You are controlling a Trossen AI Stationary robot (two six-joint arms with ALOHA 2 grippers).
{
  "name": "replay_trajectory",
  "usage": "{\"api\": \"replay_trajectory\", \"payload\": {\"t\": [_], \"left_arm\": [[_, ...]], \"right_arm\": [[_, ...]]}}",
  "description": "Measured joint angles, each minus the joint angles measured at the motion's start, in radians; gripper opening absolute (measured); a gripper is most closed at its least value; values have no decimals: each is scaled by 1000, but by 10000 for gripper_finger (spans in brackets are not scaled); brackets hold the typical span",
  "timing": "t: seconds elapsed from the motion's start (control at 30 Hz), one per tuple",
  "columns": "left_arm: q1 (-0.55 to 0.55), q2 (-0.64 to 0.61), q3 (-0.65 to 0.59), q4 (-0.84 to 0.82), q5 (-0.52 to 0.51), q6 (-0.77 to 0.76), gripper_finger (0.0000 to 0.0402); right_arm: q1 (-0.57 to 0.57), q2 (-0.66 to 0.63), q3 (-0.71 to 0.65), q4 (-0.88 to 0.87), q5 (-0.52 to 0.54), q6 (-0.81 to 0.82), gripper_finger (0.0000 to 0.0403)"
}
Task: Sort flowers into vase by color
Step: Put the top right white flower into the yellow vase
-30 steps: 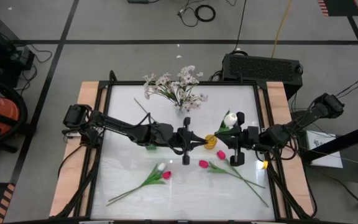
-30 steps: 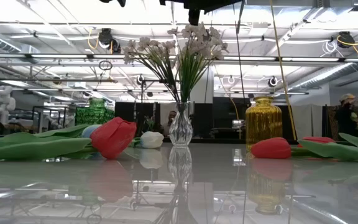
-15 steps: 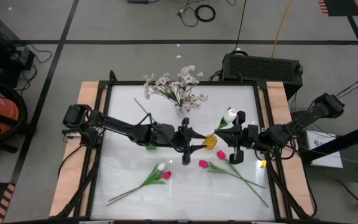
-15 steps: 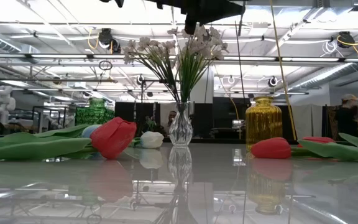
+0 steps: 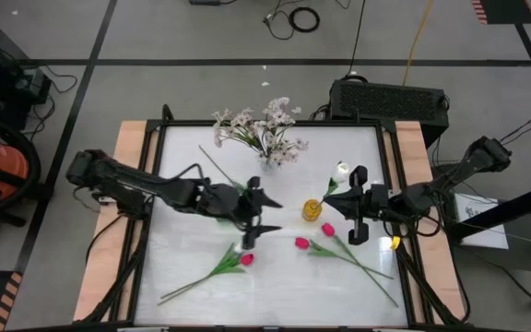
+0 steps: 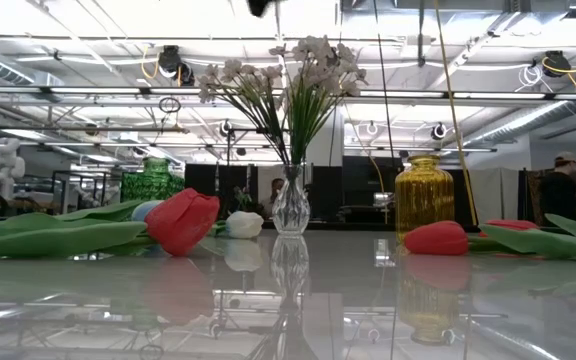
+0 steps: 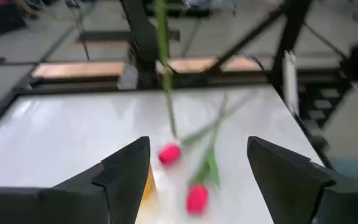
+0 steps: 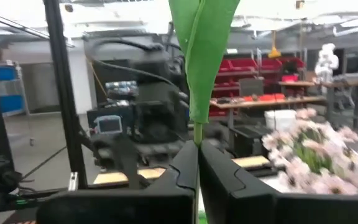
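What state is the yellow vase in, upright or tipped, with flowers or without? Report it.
Upright and without flowers. The yellow vase stands on its base in the low view, no stems rising from its mouth. The right gripper holds a white tulip beside it.

Blossom spray (image 5: 264, 131) in glass vase (image 6: 290, 203) at table (image 5: 192, 277) rear centre. Second vase (image 5: 312, 210) mid-table, right of left gripper (image 5: 254, 215), left of right gripper (image 5: 360, 205). Tulips (image 5: 313, 237) lie flat near front.

White glossy table (image 5: 182, 267), wooden side strips: clear vase of pale sprays (image 5: 267, 159), yellow vase (image 5: 312, 210), magenta tulips (image 5: 301, 243), white tulip (image 5: 238, 247) lying flat.
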Motion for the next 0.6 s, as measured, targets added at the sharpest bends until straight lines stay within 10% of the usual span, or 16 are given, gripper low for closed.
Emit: {"api": "replay_trajectory", "payload": {"t": [0.6], "left_arm": [[-142,-248,-23,-309,-123,10,277]], "right_arm": [[-53,-25,0,-268,178,102,0]]}}
